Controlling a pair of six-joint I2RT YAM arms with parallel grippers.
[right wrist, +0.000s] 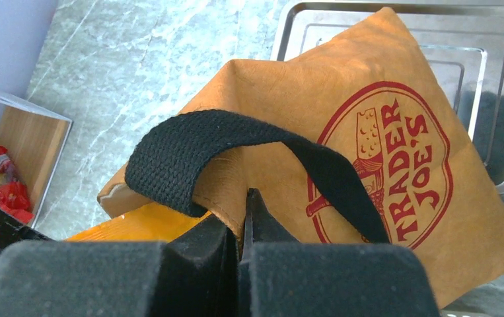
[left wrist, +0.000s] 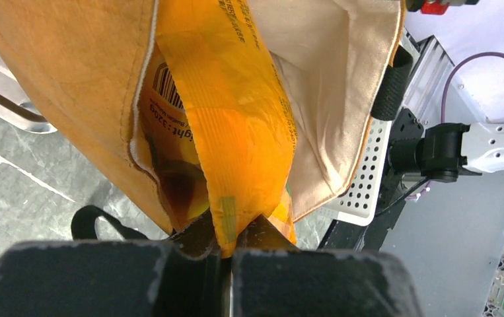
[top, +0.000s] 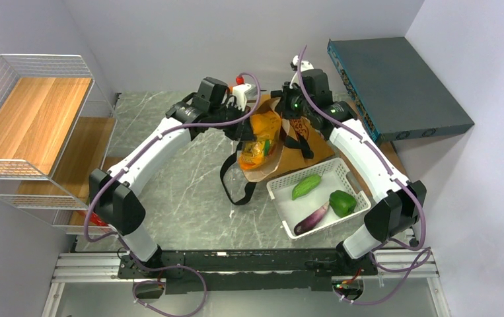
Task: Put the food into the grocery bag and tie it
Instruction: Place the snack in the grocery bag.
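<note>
table (top: 189,178): lying below both sets of jaws.
grocery bag (right wrist: 341,72): lying just ahead of the right jaws, mouth opening toward the left jaws.
snack packet (left wrist: 236,119): reaching from the left jaws into the bag mouth.
strap (right wrist: 189,152): looping just above the right jaws.
left gripper (left wrist: 228,246): jaws pinching the snack packet's end.
right gripper (right wrist: 244,228): jaws clamping the grocery bag's edge.

Bright, even light, soft shadows; the left hand (left wrist: 226,241) and right hand (right wrist: 244,224) blur close up.

snack packet (top: 260,142) in bag (top: 287,160) mouth | basket (top: 279,206) near-right of bag | shelf (top: 31,119) far left
</note>
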